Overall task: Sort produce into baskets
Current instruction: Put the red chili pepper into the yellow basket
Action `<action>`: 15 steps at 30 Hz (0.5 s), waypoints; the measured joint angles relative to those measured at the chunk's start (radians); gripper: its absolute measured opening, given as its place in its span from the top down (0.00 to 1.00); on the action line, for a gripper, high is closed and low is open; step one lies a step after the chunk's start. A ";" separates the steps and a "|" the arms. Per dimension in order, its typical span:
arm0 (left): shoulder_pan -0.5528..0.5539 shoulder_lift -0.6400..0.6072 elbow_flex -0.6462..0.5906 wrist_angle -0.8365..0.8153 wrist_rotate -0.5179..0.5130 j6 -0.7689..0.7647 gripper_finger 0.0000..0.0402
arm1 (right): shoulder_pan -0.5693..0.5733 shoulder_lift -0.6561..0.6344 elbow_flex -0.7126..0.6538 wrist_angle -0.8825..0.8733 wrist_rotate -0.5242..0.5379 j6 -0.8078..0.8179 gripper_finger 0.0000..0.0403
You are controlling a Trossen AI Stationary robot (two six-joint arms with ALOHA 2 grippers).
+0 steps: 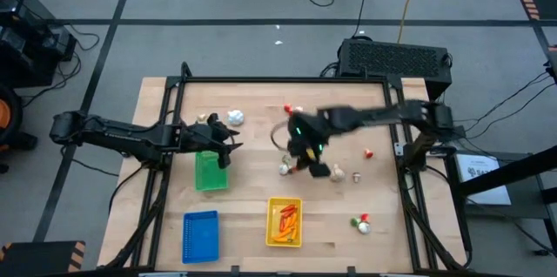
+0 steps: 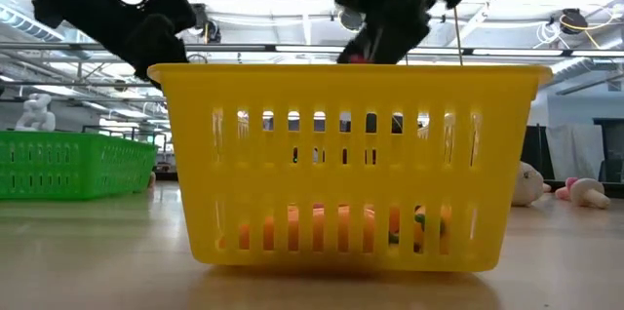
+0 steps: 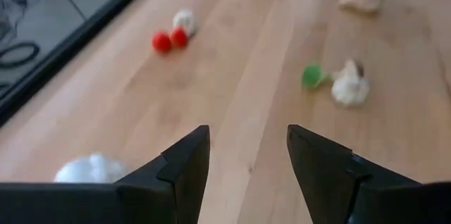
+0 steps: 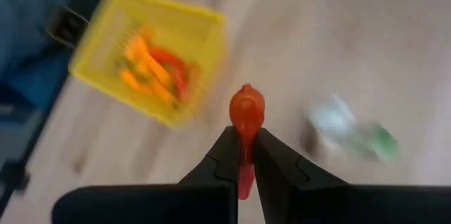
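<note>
- A wooden table [image 1: 252, 181] is seen from straight above, with a dark robot arm reaching in from each side.
- The right gripper [image 4: 243, 155] hangs above the middle of the table. Its two fingers are pressed together on a small red pepper [image 4: 246, 115], which sticks out past the fingertips.
- In the right wrist view, the yellow basket [image 4: 204, 34] lies beyond the held pepper and off to one side, not under it. Orange and red pieces lie inside that basket.
- From above, the yellow basket [image 1: 271, 222] sits near the front edge of the table, in the middle, well apart from the right gripper.
- The blue basket [image 1: 201, 235] sits to the left of the yellow one, also near the front edge.
- The green basket [image 1: 210, 171] sits farther back on the left side.
- The left gripper [image 1: 224, 142] is at the back edge of the green basket. Its fingers [image 3: 184, 164] stand apart, with nothing between them.
- A white bulb [image 1: 235, 118] lies on the table just behind the left gripper.
- More loose produce is scattered on the wood: a few white pieces [image 1: 335, 172] close to the right gripper, a small red piece [image 1: 368, 152] to its right, and a green and white piece [image 1: 360, 221] near the front right.
- In the low view, the yellow basket fills the middle of the frame, the green basket shows at the far left, and both arms come in from above.
</note>
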 joint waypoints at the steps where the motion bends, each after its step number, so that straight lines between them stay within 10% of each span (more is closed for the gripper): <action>1: 0.000 -0.002 -0.004 0.021 0.000 0.014 0.51 | 0.032 -0.023 -0.051 0.100 0.000 0.043 0.95; 6: 0.000 -0.002 -0.004 0.140 0.005 0.044 0.51 | 0.167 -0.090 -0.205 0.460 0.072 0.165 0.95; 15: 0.000 0.000 -0.004 0.204 0.093 -0.058 0.51 | 0.310 -0.017 -0.225 0.605 0.205 0.064 0.95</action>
